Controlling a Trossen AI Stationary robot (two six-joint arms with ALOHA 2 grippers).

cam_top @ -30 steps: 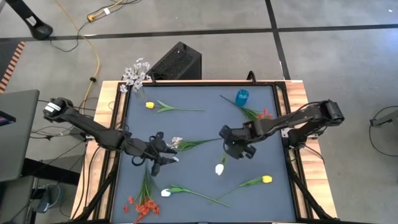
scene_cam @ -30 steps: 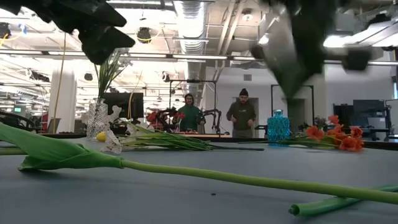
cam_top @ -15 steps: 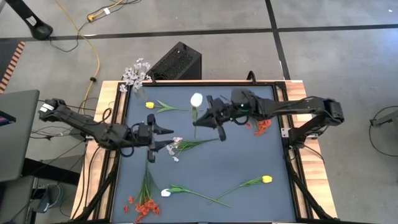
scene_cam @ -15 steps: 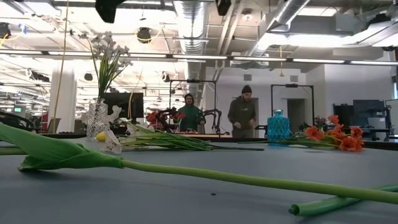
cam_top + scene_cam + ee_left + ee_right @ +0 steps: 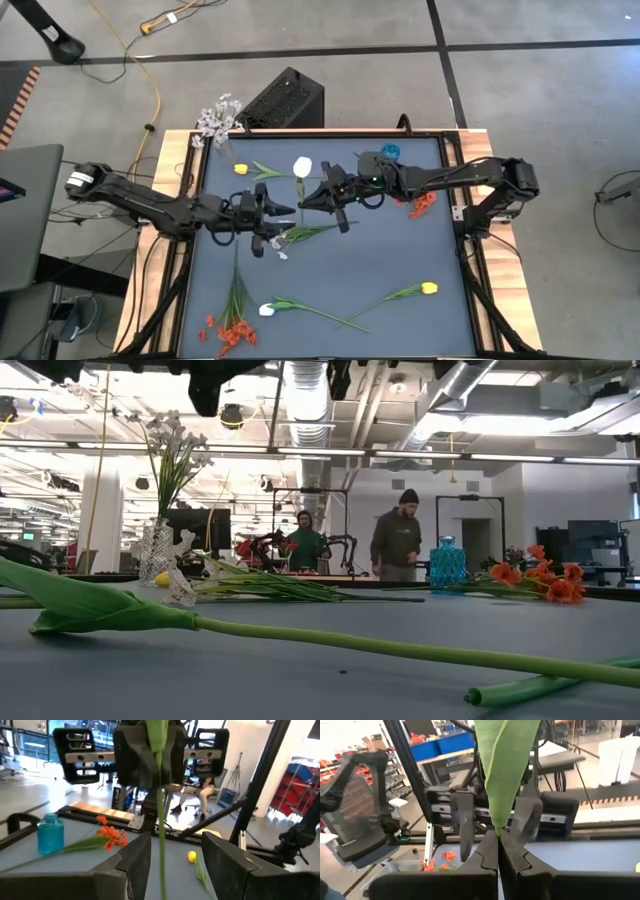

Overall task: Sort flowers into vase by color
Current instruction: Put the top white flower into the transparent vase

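My right gripper [image 5: 310, 198] is shut on a white-bloomed flower [image 5: 302, 165] above the middle of the table, with the stem [image 5: 161, 820] hanging below it. My left gripper [image 5: 285, 212] faces it from the left, open. Its fingers [image 5: 135, 862] point at the hanging stem, their gap lined up on it, the tips just short of it. A clear vase [image 5: 218, 122] with pale flowers stands at the far left corner. A blue vase [image 5: 389, 153] stands at the far side. Other flowers lie flat on the mat: yellow [image 5: 241, 169], pale [image 5: 283, 232], white [image 5: 267, 310], yellow [image 5: 429, 288], red-orange [image 5: 232, 330] and red-orange [image 5: 425, 197]. My right gripper pinches the flower's stem at the foot of a broad green leaf [image 5: 498, 826] between its two fingers. The fingers lie level, come from the table's right and cross the stem. The flower stands about upright and clear of the table, bloom above the fingers and stem end below.
A black box [image 5: 285, 100] sits on the floor beyond the far edge. In the low view a long green stem [image 5: 300, 635] lies across the near mat. People stand in the room behind the table [image 5: 398, 540].
My right gripper has lifted the white flower off the mat near the middle and carried it up, toward the far and left edges. It has rolled and tipped to level, so the flower now stands upright. My left gripper has risen, tipped up to level and swung toward the stem.
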